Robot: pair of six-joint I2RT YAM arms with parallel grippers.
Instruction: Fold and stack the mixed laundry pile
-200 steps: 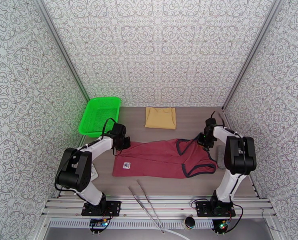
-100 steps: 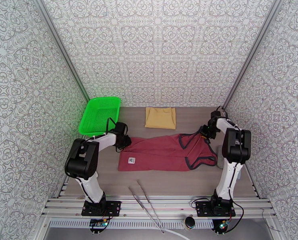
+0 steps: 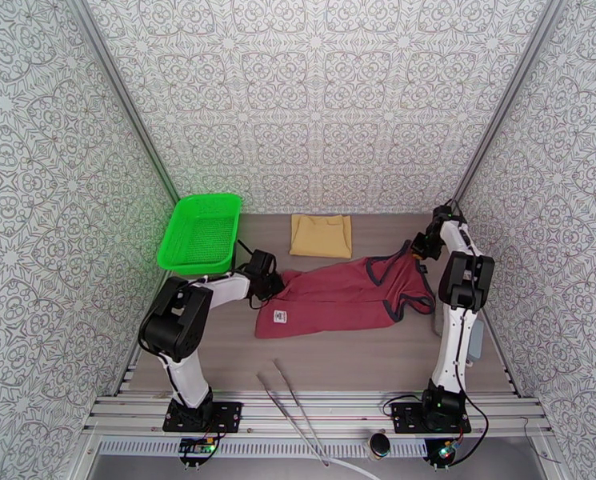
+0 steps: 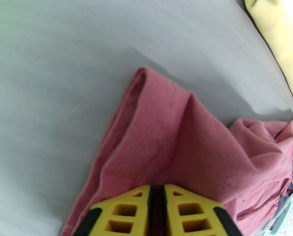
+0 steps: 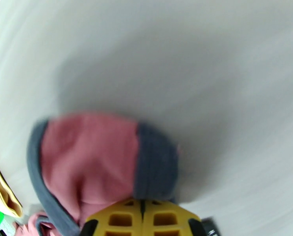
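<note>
The maroon tank top (image 3: pixel 338 291) with navy trim lies spread across the middle of the table, its white label (image 3: pixel 281 315) near the front-left corner. My left gripper (image 3: pixel 275 283) is shut on the top's left hem; in the left wrist view the yellow fingers (image 4: pixel 122 213) pinch a ridge of maroon fabric (image 4: pixel 166 138). My right gripper (image 3: pixel 418 251) is shut on a shoulder strap at the far right. The right wrist view shows that strap (image 5: pixel 91 154), maroon edged in navy, bunched above the closed fingers (image 5: pixel 166 221). The tan cloth (image 3: pixel 322 235) lies folded at the back.
A bright green mesh basket (image 3: pixel 202 232) stands at the back left, close to the left arm. Two thin metal rods (image 3: pixel 294 410) lie at the table's near edge. A grey object (image 3: pixel 475 339) sits by the right wall.
Both grippers have moved to the right with the tank top in them. The garment has slid back and to the right, and its front edge now lies farther from the arm bases.
</note>
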